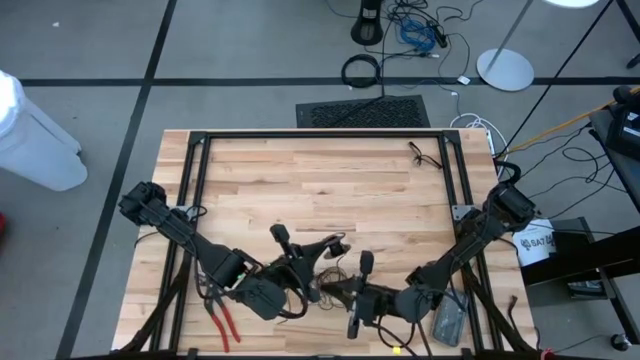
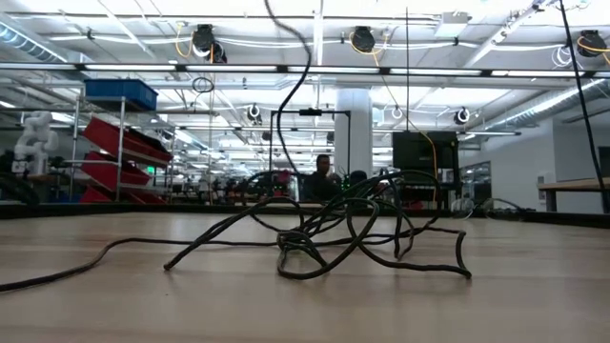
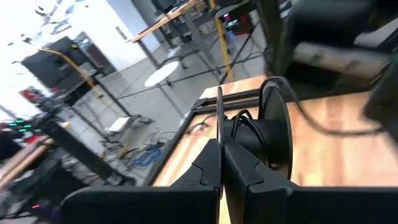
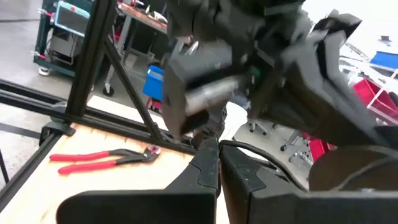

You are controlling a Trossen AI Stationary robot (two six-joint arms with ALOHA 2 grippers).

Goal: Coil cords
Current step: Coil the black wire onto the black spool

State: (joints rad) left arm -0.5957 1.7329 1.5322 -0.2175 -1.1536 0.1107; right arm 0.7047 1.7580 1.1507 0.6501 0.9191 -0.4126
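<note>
As we look straight down on the wooden table (image 1: 300, 180), both arms crowd its near edge. The left gripper (image 1: 283, 238) points up the table with its fingers pressed together, and the right gripper (image 1: 366, 262) sits just beside it, fingers pressed together too. Between and just below the two grippers lies the cord (image 1: 330, 278), a loose dark tangle on the wood. Red-handled pliers (image 1: 222, 318) lie off to the outer side of the left arm, near the table edge.

From table height we see only the cord (image 2: 362, 233) – thin black loops heaped in the middle of the wood, one strand trailing off sideways, another rising out of view at the top. No gripper shows here.

Past the left wrist, the two dark fingers (image 3: 208, 168) meet with no gap, and the thin black rim of a spool stands up right where they meet – we judge they are pinching the spool by its rim. The rest of the round black spool sits just beyond the tips.

Past the right wrist, its fingers (image 4: 208, 168) also meet, with a cord strand running close beside them and the left arm's body looming ahead.

We judge the coiling is at an early stage: the tangle is not yet wound. Next, the grippers need a sure hold on one strand and a steady pull to draw loops free.
</note>
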